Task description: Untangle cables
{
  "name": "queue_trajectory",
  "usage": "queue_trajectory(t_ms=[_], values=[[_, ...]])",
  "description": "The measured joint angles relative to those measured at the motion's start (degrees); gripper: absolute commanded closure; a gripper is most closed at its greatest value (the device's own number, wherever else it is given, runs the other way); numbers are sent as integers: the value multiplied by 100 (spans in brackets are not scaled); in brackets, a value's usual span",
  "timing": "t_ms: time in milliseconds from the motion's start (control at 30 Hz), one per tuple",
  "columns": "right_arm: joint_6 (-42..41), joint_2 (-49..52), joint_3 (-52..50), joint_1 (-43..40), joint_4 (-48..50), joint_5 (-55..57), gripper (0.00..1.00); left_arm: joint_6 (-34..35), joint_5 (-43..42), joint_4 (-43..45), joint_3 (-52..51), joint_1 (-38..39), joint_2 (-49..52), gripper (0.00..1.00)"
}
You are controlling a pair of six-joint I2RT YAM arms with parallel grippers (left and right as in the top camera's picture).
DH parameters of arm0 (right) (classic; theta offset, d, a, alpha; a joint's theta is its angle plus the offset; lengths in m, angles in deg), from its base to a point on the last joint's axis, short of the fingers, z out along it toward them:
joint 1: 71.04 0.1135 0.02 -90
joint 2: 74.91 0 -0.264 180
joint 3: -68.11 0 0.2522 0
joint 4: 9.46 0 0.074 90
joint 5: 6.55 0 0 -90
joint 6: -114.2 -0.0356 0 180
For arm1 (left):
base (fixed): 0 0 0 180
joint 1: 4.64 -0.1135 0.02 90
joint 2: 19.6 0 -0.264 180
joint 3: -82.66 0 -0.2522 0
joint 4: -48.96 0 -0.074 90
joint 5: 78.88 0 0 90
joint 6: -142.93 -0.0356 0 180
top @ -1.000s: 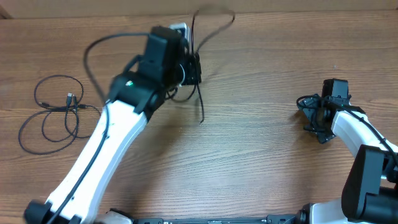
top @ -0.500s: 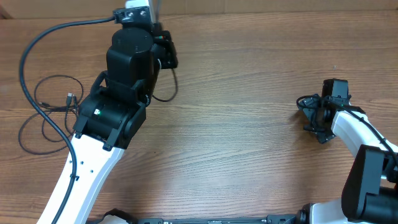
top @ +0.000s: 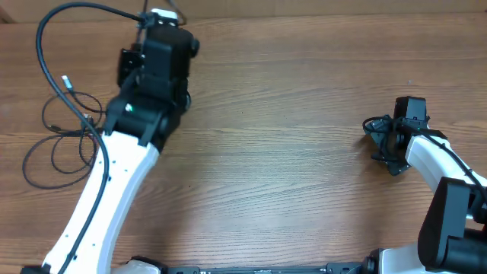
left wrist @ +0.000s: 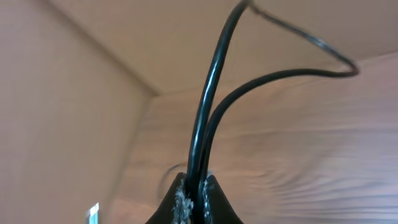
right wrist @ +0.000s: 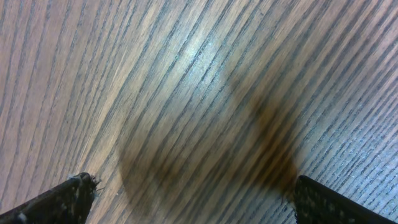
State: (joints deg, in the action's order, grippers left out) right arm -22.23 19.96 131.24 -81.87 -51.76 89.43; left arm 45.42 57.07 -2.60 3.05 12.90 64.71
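In the left wrist view my left gripper (left wrist: pixel 198 198) is shut on a black cable (left wrist: pixel 208 118) folded double between its pads. Both strands rise from the jaws and one loops off to the right. From overhead, the left arm's head (top: pixel 156 53) sits at the far left of the table, hiding the fingers and most of the held cable. More thin black cables (top: pixel 57 148) lie coiled on the wood left of that arm, with a small plug (top: pixel 85 118) among them. My right gripper (right wrist: pixel 196 196) stands wide open over bare wood, at the right side (top: pixel 380 142).
A thicker black cord (top: pixel 46 38) arcs from the left arm's wrist out to the left and back down along the arm. The table's far edge (top: pixel 319 15) runs just behind the left gripper. Wooden tabletop (top: pixel 289 152) lies between the two arms.
The left arm has swung left along the far edge, carrying the held cable with it. Its hanging end is no longer seen at centre. The right arm has not moved.
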Motion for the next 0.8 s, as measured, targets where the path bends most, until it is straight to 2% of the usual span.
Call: queue_trajectory(t_ms=[267, 600, 667, 700, 733, 767, 800], values=[[0, 0, 0, -2, 2, 0, 0, -168, 76, -197, 0, -1353, 564, 96], [-2, 0, 0, -2, -2, 0, 0, 177, -1196, -697, 0, -2640, 859, 94], [-2, 0, 0, 0, 2, 0, 0, 214, -1488, -754, 0, -2817, 901, 53], [0, 0, 0, 0, -2, 2, 0, 254, -1644, -780, 0, -2889, 927, 27], [-2, 0, 0, 0, 0, 2, 0, 275, -1794, -800, 0, -2949, 960, 14], [2, 0, 0, 0, -2, 0, 0, 293, -1956, -811, 0, -2999, 994, 7], [-2, 0, 0, -2, 0, 0, 0, 299, -2079, -831, 0, -3029, 1032, 4]])
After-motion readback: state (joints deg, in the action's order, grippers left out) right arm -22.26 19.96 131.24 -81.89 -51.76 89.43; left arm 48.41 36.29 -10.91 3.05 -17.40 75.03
